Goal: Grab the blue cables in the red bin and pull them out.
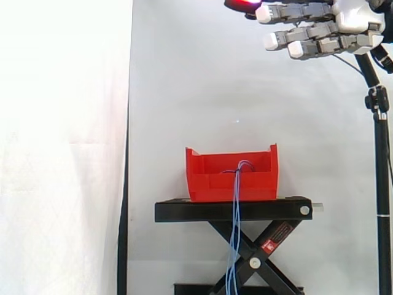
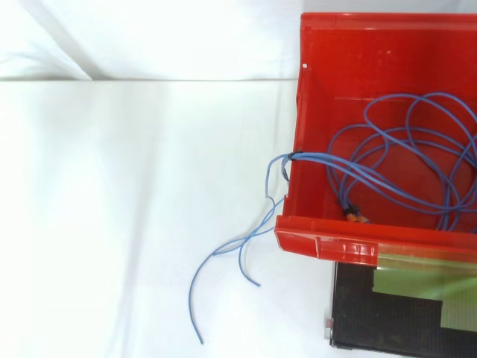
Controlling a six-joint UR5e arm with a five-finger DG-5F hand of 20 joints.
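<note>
The hand [image 1: 355,23] hovers high above the red bin [image 1: 209,184], fingers [image 1: 301,12] stretched level, open and holding nothing. Blue cables [image 2: 305,156] drape over the bin's wall. The red label [image 1: 276,237] on the black stand [image 1: 184,212] is too small to read.

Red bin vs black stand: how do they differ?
The red bin is an open-topped box; the black stand is a flat platform on scissor legs. The bin is narrower than the stand's platform and sits on it. The bin holds loops of the blue cables; the stand carries the bin. Shared: the cables hang down across the front of both.
</note>
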